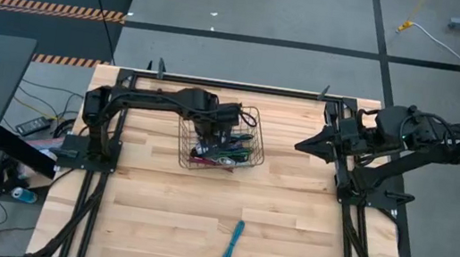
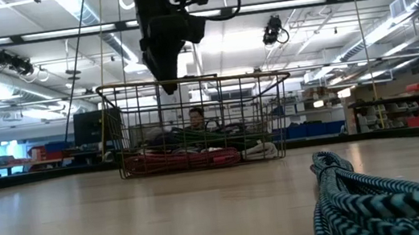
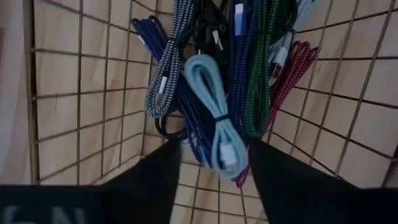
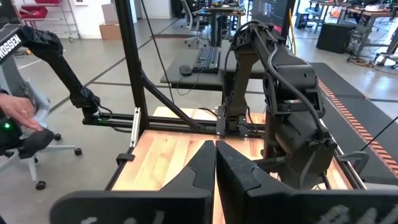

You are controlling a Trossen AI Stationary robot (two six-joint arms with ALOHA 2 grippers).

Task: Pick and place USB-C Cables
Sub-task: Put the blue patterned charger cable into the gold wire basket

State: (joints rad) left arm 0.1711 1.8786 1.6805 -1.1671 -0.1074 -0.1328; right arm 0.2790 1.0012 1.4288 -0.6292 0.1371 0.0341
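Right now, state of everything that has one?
Left gripper: jaws open, over the wire mesh basket.
Right gripper: jaws shut, parked at the table's right side.
Light-blue bundled cable: in the basket, released.
Teal braided cable: loose on the table, outside the basket.

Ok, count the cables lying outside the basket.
1: a teal cable lies on the bare table, near the front edge. The rest are piled in the wire basket, some likely hidden.

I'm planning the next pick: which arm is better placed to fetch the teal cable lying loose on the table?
Right, probably. The left gripper hangs open over the basket, holding nothing. The right gripper sits shut near its mount, about as far from the teal cable.
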